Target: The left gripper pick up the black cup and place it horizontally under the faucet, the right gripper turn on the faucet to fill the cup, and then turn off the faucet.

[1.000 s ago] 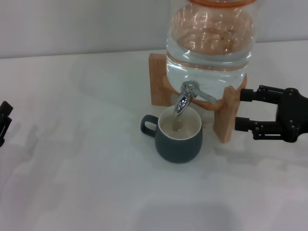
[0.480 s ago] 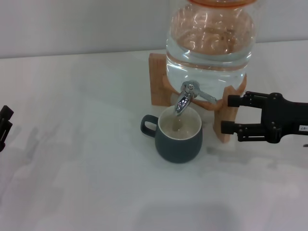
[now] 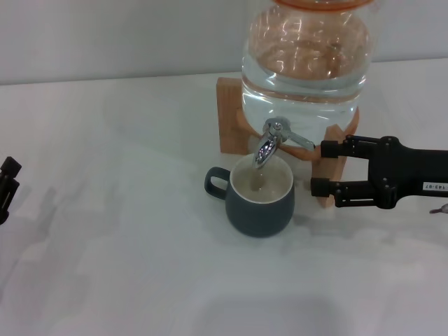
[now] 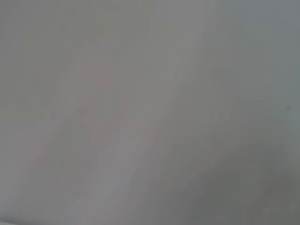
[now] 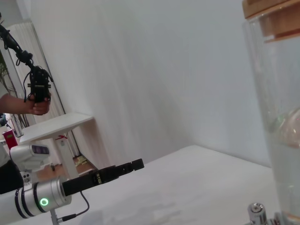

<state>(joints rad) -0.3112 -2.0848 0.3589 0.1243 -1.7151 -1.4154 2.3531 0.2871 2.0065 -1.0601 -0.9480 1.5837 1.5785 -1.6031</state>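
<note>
The black cup (image 3: pixel 259 198) stands upright on the white table, right under the faucet (image 3: pixel 269 144), its loop handle pointing left. A faint streak runs from the spout into its cream inside. The faucet is fixed to the clear glass water jar (image 3: pixel 304 66); its thin lever (image 3: pixel 301 142) points right. My right gripper (image 3: pixel 319 168) is open, its two fingers level just right of the lever, in front of the stand's right leg. My left gripper (image 3: pixel 7 180) sits at the table's far left edge, far from the cup; it also shows in the right wrist view (image 5: pixel 117 171).
The jar rests on a wooden stand (image 3: pixel 229 115) at the back of the table (image 3: pixel 126 231). In the right wrist view the jar (image 5: pixel 276 117) fills one side, and a person (image 5: pixel 16 105) holding a device stands far behind my left arm. The left wrist view shows only blank white surface.
My right gripper has moved left, from beside the stand's right leg to close by the faucet lever. The cup and the left gripper have stayed put.
</note>
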